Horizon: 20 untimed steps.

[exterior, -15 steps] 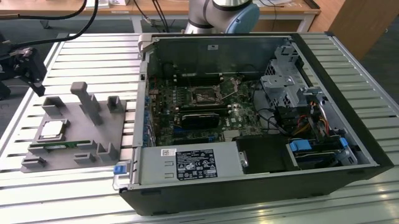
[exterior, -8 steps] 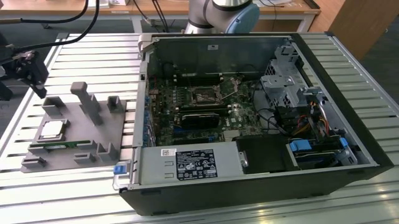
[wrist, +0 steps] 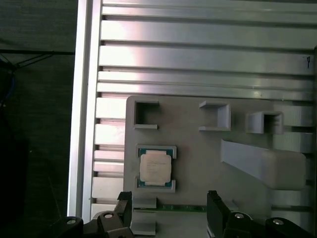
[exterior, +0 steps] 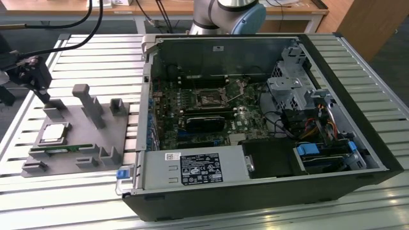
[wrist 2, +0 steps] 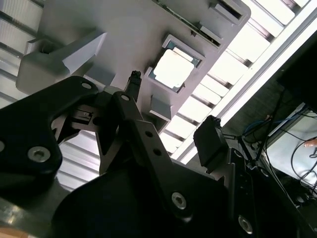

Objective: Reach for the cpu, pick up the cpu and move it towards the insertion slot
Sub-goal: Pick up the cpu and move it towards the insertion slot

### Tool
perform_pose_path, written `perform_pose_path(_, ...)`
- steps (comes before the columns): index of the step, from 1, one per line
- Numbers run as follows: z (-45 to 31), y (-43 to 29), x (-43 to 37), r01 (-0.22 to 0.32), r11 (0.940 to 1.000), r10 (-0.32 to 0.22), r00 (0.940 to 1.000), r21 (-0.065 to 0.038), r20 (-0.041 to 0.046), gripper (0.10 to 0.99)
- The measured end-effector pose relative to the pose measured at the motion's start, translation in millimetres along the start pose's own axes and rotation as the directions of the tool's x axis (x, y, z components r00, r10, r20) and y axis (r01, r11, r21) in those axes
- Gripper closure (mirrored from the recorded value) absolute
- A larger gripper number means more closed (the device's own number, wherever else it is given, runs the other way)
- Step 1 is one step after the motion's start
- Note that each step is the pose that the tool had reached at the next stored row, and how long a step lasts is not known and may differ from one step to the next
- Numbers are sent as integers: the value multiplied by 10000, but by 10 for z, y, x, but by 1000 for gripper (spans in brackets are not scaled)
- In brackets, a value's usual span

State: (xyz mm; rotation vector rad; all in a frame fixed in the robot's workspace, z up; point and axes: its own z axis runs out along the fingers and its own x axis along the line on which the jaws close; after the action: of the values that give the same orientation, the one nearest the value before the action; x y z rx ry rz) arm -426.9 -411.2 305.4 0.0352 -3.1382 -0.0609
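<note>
Exterior view: the cpu (exterior: 54, 133) sits flat in its pocket on the grey tray (exterior: 82, 139), out on the bench (exterior: 70, 196) beside the open case (exterior: 268, 196). The slot (exterior: 210, 98) is on the board inside, well apart from the cpu. First wrist view has the hand (wrist: 169, 197) over the tray near the cpu, fingers (wrist: 125, 208) spread and holding nothing.
</note>
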Motion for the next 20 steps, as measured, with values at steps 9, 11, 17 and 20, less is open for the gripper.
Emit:
perform_pose_path(9,62,-3,0,0,10000,0,10000,1,-1,380)
perform_pose_path(11,76,-3,0,0,10000,0,10000,0,0,380)
perform_pose_path(17,119,-5,-1,0,10000,0,10000,0,1,380)
perform_pose_path(20,141,-6,0,0,10000,0,10000,0,1,380)
